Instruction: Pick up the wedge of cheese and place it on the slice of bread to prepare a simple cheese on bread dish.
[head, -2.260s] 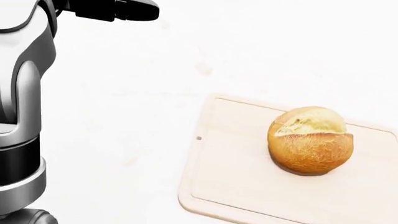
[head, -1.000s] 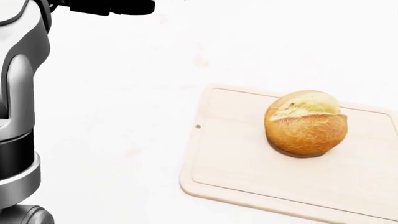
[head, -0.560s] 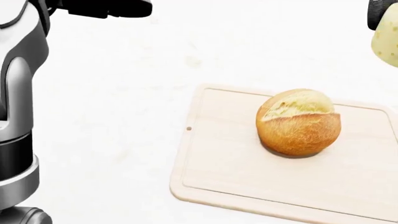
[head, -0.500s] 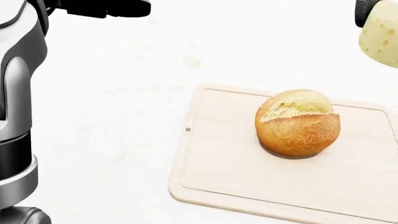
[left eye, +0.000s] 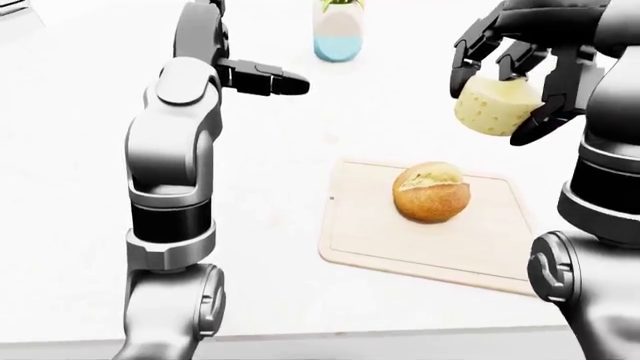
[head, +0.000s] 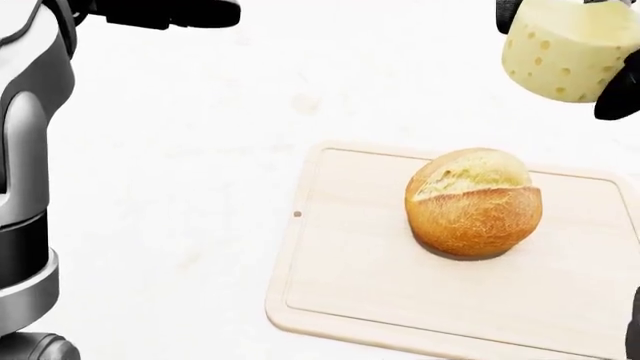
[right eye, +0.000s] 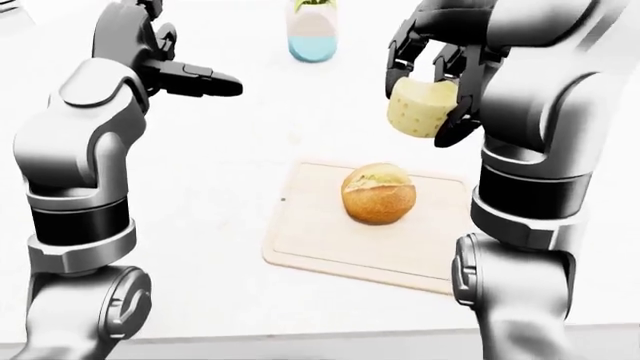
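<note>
Now that the right hand (left eye: 515, 71) has swung in, fingers wrapped round the cheese (head: 563, 49), it hangs up and to the right of the bread (head: 473, 202); bringing it over's next. Left hand (left eye: 265, 77) flat, empty.

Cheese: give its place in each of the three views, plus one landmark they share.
Left-eye view: cheese upper right, held in the right hand, above and right of the bread.
Head view: top right corner, partly cut off, above and right of the bread.
Right-eye view: upper middle, in the right hand, above and right of the bread.
Shared landmark: the bread on the board.
</note>
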